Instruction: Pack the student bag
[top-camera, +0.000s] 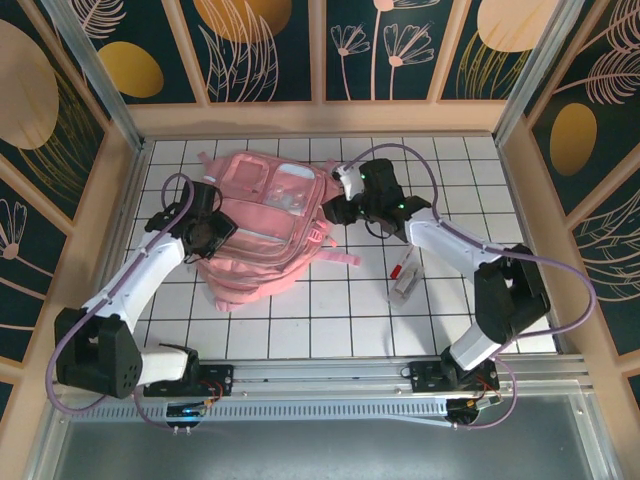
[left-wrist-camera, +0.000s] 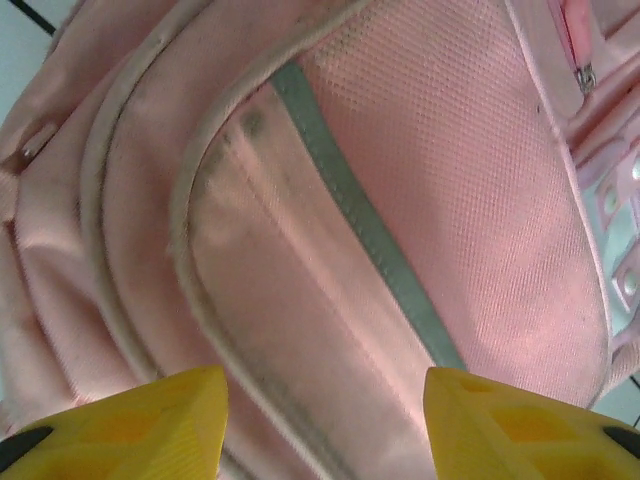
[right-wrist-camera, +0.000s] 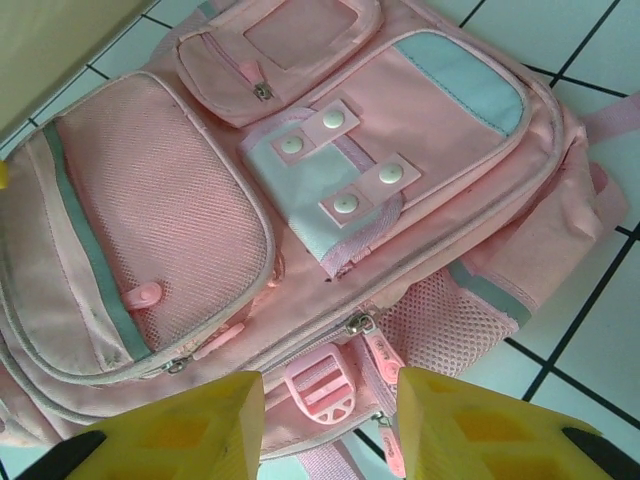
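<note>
The student bag (top-camera: 262, 235) is a pink backpack that lies flat on the tiled table, its front pockets facing up. My left gripper (top-camera: 213, 236) is at the bag's left side. In the left wrist view it (left-wrist-camera: 325, 425) is open, with its yellow fingertips (left-wrist-camera: 150, 420) apart over a pink pocket panel (left-wrist-camera: 450, 200) crossed by a grey reflective strip (left-wrist-camera: 370, 240). My right gripper (top-camera: 336, 210) is at the bag's right edge. In the right wrist view it (right-wrist-camera: 330, 425) is open above a pink strap buckle (right-wrist-camera: 322, 385) and a zipper pull (right-wrist-camera: 383, 358). Nothing is held.
A small clear tube-like item with red on it (top-camera: 405, 276) lies on the white tiles to the right of the bag. A bag strap (top-camera: 338, 256) trails toward it. Wooden walls (top-camera: 320, 118) close in the table at the back and sides.
</note>
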